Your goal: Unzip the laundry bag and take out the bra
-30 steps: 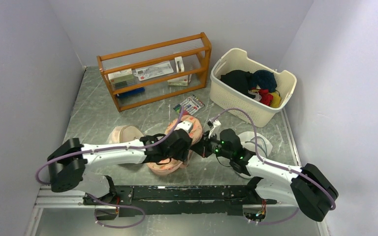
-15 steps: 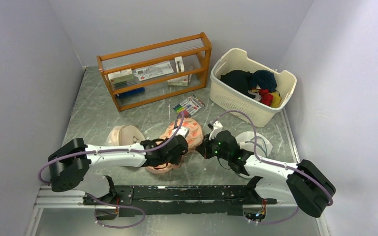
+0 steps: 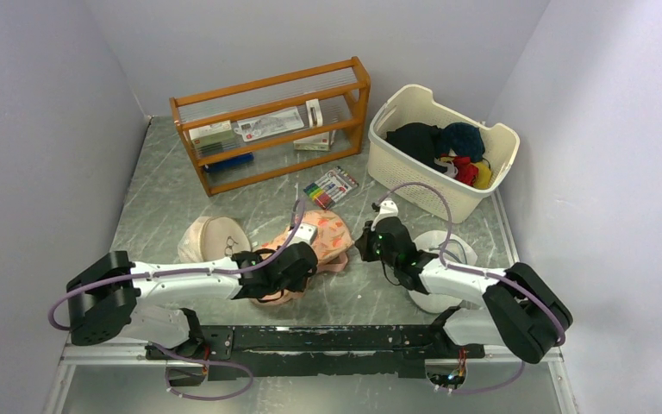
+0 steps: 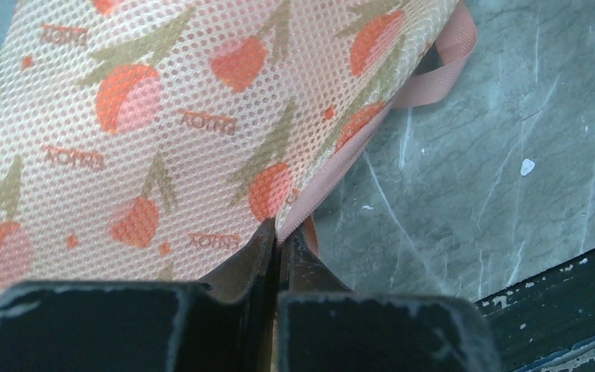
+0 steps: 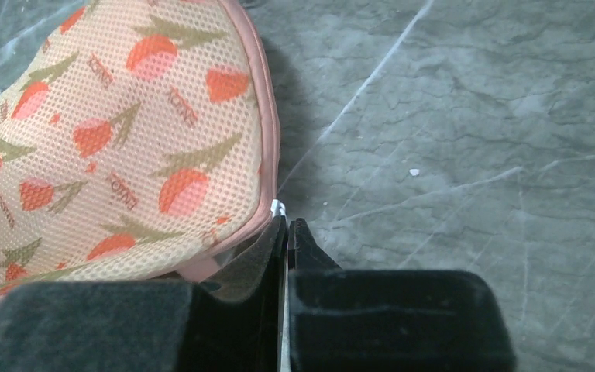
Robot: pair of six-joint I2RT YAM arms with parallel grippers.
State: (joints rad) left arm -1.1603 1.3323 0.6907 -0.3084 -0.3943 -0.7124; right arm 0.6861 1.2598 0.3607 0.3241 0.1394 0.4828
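The bag [image 3: 334, 235] lay flat near the middle of the table [image 3: 250, 198], floral side up, with no opening visible along its rim. The bra was nowhere in sight; I judge it was inside the bag.

The left gripper [image 4: 279, 232] was clenched on the bag's edge at about the bag's 7 o'clock in the top view. In its wrist view the pink trim [image 4: 434, 74] ran down into the pinch between the fingers. The right gripper [image 5: 287, 225] sat at the bag's 3 o'clock with its jaws pressed together right at the rim. A small white bit [image 5: 276, 207] showed at their tip. It may have been the zip pull, but whether the jaws gripped it could not be told.

The step in hand looked like the very start of the unzipping: one gripper anchoring the bag, the other at the zip. The task was barely begun.

The next move would call for the left gripper to hold the bag firm against the table while the right drew the pull along the curved rim, following the edge rather than tugging straight out toward 3 o'clock. If the pull was not truly caught, the right jaws would need to part and pinch again
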